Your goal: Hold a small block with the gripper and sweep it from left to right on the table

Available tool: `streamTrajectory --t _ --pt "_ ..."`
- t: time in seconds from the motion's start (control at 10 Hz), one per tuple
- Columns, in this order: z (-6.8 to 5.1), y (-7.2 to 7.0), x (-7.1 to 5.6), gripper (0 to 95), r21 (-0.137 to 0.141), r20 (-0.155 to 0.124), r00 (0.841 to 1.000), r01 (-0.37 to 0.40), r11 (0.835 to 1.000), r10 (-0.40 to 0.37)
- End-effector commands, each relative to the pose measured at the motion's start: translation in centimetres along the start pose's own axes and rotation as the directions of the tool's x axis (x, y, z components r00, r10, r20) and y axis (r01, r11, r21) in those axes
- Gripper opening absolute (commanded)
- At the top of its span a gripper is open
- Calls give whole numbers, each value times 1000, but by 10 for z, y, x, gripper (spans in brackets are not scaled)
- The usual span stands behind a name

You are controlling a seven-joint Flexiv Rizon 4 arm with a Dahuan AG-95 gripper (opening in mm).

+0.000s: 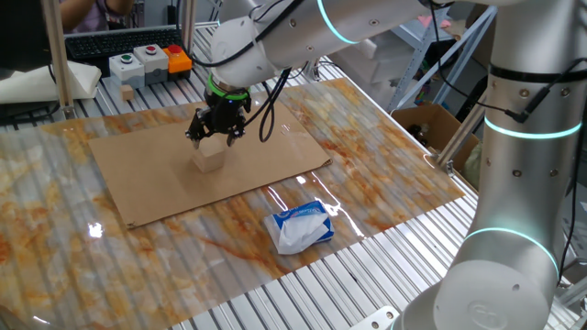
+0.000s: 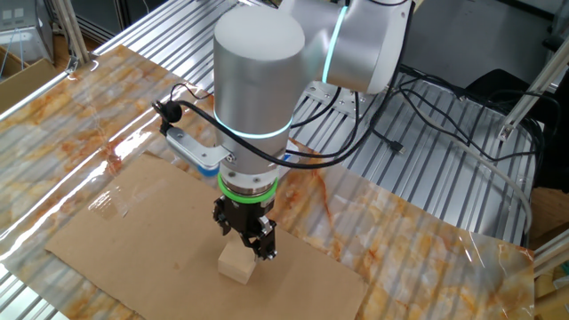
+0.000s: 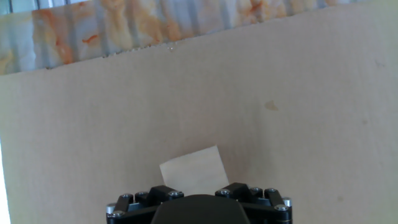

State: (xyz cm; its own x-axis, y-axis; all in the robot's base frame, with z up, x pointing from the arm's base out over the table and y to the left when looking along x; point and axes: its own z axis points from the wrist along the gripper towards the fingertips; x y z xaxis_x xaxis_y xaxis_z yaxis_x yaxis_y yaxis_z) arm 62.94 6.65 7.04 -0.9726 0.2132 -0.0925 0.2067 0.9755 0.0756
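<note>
The counter has that glossy orange-and-white marbled top with ribbed metal slats round the edges, and sitting right on it are a brown cardboard sheet, a white-and-blue soft packet near the front, plus a button box at the back.

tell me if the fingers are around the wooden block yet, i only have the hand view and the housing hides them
Observer: Not yet. The gripper hangs right over the wooden block, tips near its top, jaws spread.
Operator: is the block flat on the cardboard
Observer: Yes, flat on the cardboard sheet, away from its edges.
Operator: anything nearby outside my frame
Observer: A white-and-blue packet lies on the marbled table, off the cardboard.
</note>
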Motion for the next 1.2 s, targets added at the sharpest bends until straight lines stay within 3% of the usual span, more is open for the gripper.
streamTrajectory --t 0.1,0.3,0.9,1.2 --pt "0 0 0 760 -8 3 1000 -2 1000 2" --pt "0 0 0 760 -15 3 1000 30 999 -30" --pt "1 0 -1 760 -10 7 1000 18 1000 -18" --pt "7 -1 -3 760 -5 9 1000 25 1000 -25"
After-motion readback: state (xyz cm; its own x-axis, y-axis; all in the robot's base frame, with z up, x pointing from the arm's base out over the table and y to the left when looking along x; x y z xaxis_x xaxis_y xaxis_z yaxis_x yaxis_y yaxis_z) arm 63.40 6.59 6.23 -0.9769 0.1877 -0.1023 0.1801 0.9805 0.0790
